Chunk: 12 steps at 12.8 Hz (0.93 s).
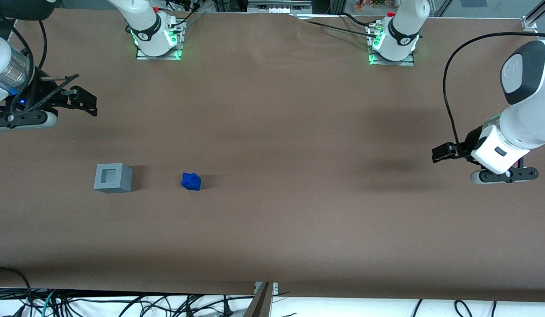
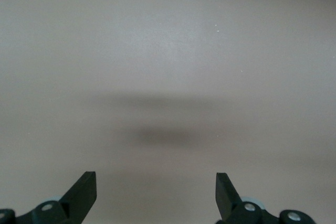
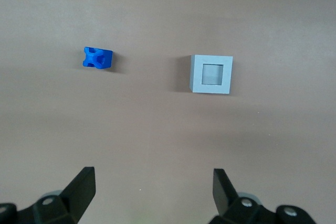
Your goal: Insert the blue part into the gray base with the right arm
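The blue part (image 1: 191, 181), lumpy with knobby corners, lies in the front view's lower left beside the gray base (image 1: 113, 178), untouched. The gripper (image 1: 80, 100) hangs at the upper left, fingers (image 3: 81, 188) spread apart and empty.

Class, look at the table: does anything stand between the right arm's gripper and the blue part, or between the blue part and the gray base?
Nothing visible does. The gripper hangs open above the table, farther from the front camera than the blue part and gray base. Only bare tabletop separates the part from the base, which stand apart.
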Available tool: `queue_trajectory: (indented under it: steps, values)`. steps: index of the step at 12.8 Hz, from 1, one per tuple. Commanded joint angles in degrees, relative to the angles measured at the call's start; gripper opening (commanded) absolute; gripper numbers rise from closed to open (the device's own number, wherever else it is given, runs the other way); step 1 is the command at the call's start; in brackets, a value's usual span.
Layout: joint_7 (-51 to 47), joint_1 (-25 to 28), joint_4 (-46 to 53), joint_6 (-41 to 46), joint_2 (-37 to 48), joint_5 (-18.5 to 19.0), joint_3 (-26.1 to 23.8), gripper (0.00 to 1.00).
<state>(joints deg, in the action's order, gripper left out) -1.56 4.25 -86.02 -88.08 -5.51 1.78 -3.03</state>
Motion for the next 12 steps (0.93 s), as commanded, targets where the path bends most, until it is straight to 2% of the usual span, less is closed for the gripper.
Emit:
queue_trajectory:
  steps: [1,12]
  values:
    - [1.1,-1.0,0.7,0.5,0.6,-0.2,-0.8,0.99]
    - [1.6,-1.0,0.7,0.3,0.1,-0.3,-0.8,0.99]
